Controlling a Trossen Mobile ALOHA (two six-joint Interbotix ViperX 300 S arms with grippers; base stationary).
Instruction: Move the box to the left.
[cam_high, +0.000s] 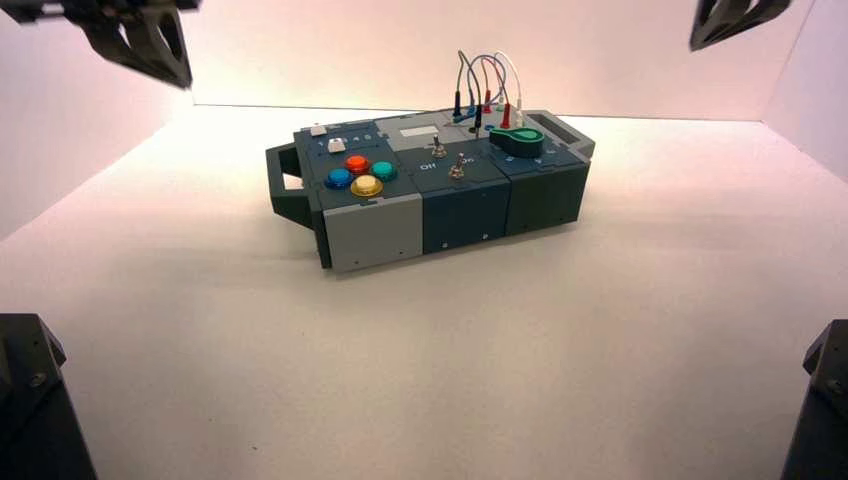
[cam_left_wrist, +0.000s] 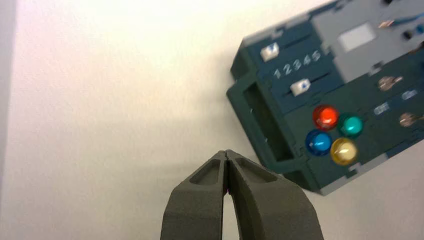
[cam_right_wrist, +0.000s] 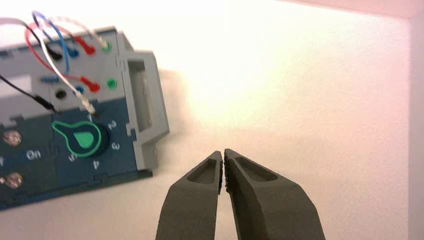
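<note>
Both end effectors hang high over the desk, well clear of the box. I see the left end effector w/ fingers pinched together, nothing between them; it sits off the box's left end, near the dark handle but not touching. Red, teal, blue, yellow buttons cluster just past that handle. Right end effector is likewise closed on nothing, off the grey handle at the box's right end, apart from it. Green knob and looped wires sit by that end. Box rests mid-desk, turned a bit.
</note>
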